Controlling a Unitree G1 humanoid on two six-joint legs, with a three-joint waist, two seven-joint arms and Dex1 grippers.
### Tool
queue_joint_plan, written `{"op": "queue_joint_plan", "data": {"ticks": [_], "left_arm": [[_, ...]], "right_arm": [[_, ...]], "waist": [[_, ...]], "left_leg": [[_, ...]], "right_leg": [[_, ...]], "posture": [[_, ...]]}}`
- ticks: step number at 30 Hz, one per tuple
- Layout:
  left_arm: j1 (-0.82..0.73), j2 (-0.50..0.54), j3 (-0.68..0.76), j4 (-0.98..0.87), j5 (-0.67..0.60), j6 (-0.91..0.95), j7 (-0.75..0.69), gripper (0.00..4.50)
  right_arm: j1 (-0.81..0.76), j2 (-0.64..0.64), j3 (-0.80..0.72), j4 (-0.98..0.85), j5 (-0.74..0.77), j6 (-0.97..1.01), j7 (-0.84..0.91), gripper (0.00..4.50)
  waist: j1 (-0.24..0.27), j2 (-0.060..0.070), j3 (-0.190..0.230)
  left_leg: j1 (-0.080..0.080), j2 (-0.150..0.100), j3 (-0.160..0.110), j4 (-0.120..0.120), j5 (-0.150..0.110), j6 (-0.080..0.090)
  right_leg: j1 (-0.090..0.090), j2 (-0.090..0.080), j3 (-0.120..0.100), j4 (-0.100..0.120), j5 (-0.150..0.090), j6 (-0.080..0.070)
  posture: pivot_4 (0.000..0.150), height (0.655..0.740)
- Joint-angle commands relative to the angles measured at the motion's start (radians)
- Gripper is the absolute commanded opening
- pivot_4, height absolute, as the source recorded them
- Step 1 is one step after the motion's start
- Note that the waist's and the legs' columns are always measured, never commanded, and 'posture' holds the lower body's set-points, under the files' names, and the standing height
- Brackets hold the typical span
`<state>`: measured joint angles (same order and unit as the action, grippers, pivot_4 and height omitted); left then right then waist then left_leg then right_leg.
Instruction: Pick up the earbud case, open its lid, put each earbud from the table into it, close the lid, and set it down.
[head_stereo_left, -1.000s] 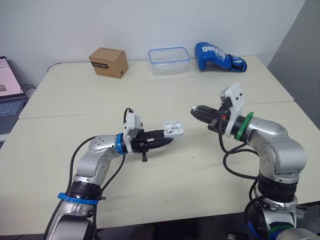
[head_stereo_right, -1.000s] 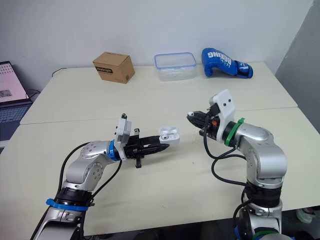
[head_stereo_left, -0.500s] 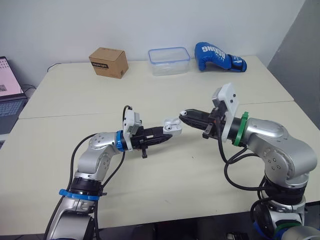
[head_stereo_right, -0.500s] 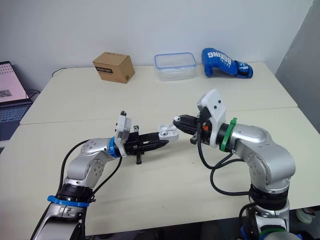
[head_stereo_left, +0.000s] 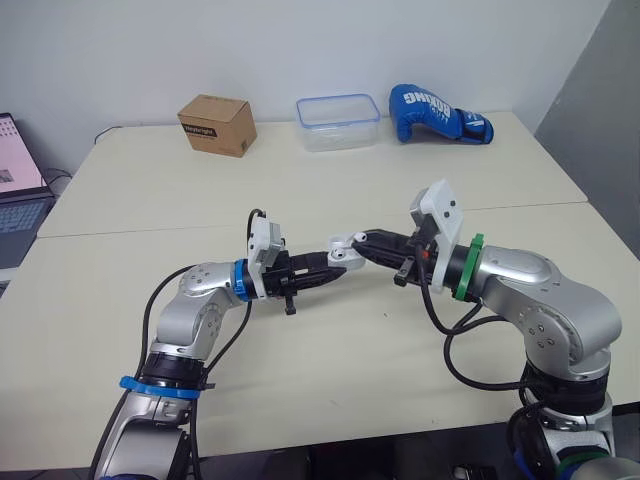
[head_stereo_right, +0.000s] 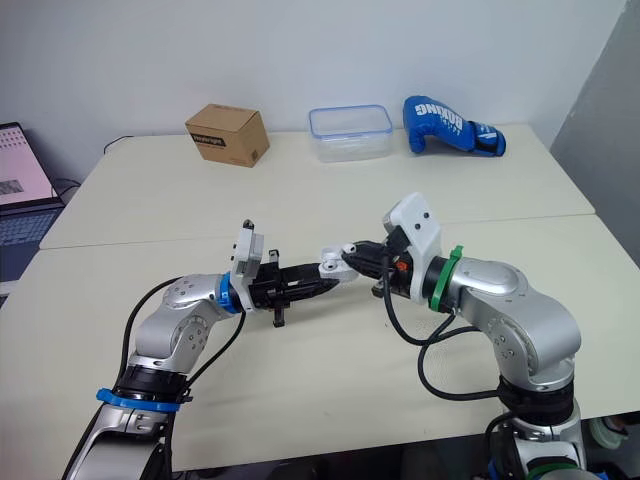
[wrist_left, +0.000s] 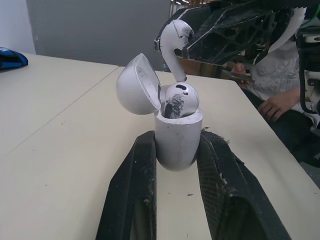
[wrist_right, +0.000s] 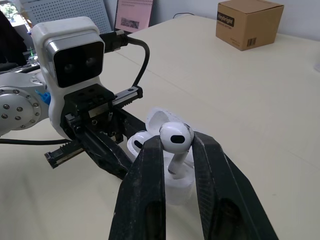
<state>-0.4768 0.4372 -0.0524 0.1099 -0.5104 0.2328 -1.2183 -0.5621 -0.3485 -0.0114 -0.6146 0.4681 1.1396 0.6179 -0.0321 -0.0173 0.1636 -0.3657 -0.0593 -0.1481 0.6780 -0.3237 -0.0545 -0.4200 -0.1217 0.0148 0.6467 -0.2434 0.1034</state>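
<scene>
Left claw (head_stereo_left: 332, 268) is clamped on the earbud case (wrist_left: 177, 142), one black finger on each side of the lower body, holding it upright and off the table (head_stereo_left: 300, 360), over the near middle of it. Its lid (wrist_left: 134, 85) is flipped open and leans back to one side. One earbud (wrist_left: 179, 97) sits in the case already, with its rounded head poking out of the top.

Right claw (head_stereo_right: 352, 258) comes in from the other side and meets the left one nose to nose. It's pinched shut on the second earbud (wrist_right: 176, 137), gripping the head between both fingers with the stem pointing down at the open case. The stem tip is right at the case mouth, just beside the seated bud's head – can't tell if it's actually touching or in the slot.

Further out, along the far edge of the table: a cardboard box (head_stereo_left: 217, 124), a clear plastic container (head_stereo_left: 338, 121) with a blue rim, and a blue boxing glove (head_stereo_left: 438, 113) – all well apart from the arms. A laptop (head_stereo_left: 18, 190) sits off the table's left side. A person's hand (wrist_left: 277, 105) shows in the background of the left wrist view.
</scene>
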Motion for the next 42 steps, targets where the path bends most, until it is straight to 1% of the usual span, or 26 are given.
{"op": "queue_joint_plan", "data": {"ticks": [1, 20, 22, 23, 27, 35, 40, 42], "left_arm": [[-0.01, 0.0, 0.022, -0.047, -0.027, -0.001, -0.008, 0.77], [-0.016, -0.012, 0.029, -0.084, -0.039, 0.018, 0.009, 0.77], [-0.015, -0.013, 0.029, -0.085, -0.039, 0.017, 0.008, 0.77], [-0.015, -0.013, 0.029, -0.086, -0.039, 0.018, 0.008, 0.77], [-0.015, -0.012, 0.029, -0.087, -0.038, 0.018, 0.008, 0.77], [-0.014, -0.011, 0.025, -0.088, -0.038, 0.019, 0.006, 0.77], [-0.004, -0.007, 0.026, -0.093, -0.039, 0.02, 0.0, 0.77], [-0.001, -0.003, 0.025, -0.092, -0.037, 0.019, -0.008, 0.77]], "right_arm": [[-0.004, -0.011, 0.003, -0.01, 0.025, -0.035, -0.018, 0.4], [-0.031, -0.113, 0.089, 0.006, 0.064, -0.017, -0.028, 0.4], [-0.032, -0.121, 0.093, 0.005, 0.066, -0.021, -0.029, 1.16], [-0.032, -0.124, 0.094, 0.003, 0.062, -0.031, -0.034, 1.41], [-0.033, -0.129, 0.091, 0.003, 0.066, -0.051, -0.042, 2.83], [-0.034, -0.139, 0.071, 0.007, 0.085, -0.081, -0.031, 2.83], [-0.023, -0.18, -0.012, -0.008, 0.19, -0.09, 0.053, 2.83], [-0.031, -0.226, -0.05, 0.0, 0.244, -0.083, 0.106, 2.83]], "waist": [[0.0, 0.0, 0.0], [0.0, 0.0, 0.0], [0.0, 0.0, 0.0], [0.0, 0.0, 0.0], [0.0, 0.0, 0.0], [0.001, 0.0, 0.0], [0.002, 0.0, 0.0], [0.002, 0.0, 0.0]], "left_leg": [[0.0, 0.0, 0.0, 0.0, 0.0, 0.0], [0.0, 0.0, 0.0, 0.0, 0.0, 0.0], [0.0, 0.0, 0.0, 0.0, 0.0, 0.0], [0.0, 0.0, 0.0, 0.0, 0.0, 0.0], [0.0, 0.0, 0.0, 0.0, 0.0, 0.0], [0.0, 0.0, 0.0, 0.0, 0.0, 0.0], [0.0, 0.0, 0.0, 0.0, 0.0, 0.0], [0.0, 0.0, 0.0, 0.0, 0.0, 0.0]], "right_leg": [[0.0, 0.0, 0.0, 0.0, 0.0, 0.0], [0.0, 0.0, 0.0, 0.0, 0.0, 0.0], [0.0, 0.0, 0.0, 0.0, 0.0, 0.0], [0.0, 0.0, 0.0, 0.0, 0.0, 0.0], [0.0, 0.0, 0.0, 0.0, 0.0, 0.0], [0.0, 0.0, 0.0, 0.0, 0.0, 0.0], [0.0, 0.0, 0.0, -0.001, 0.0, 0.0], [0.001, 0.0, 0.0, -0.001, 0.0, 0.0]], "posture": [[0.15, 0.7307], [0.15, 0.7307], [0.15, 0.7307], [0.15, 0.7307], [0.15, 0.7307], [0.15, 0.7307], [0.15, 0.7307], [0.15, 0.7307]]}}
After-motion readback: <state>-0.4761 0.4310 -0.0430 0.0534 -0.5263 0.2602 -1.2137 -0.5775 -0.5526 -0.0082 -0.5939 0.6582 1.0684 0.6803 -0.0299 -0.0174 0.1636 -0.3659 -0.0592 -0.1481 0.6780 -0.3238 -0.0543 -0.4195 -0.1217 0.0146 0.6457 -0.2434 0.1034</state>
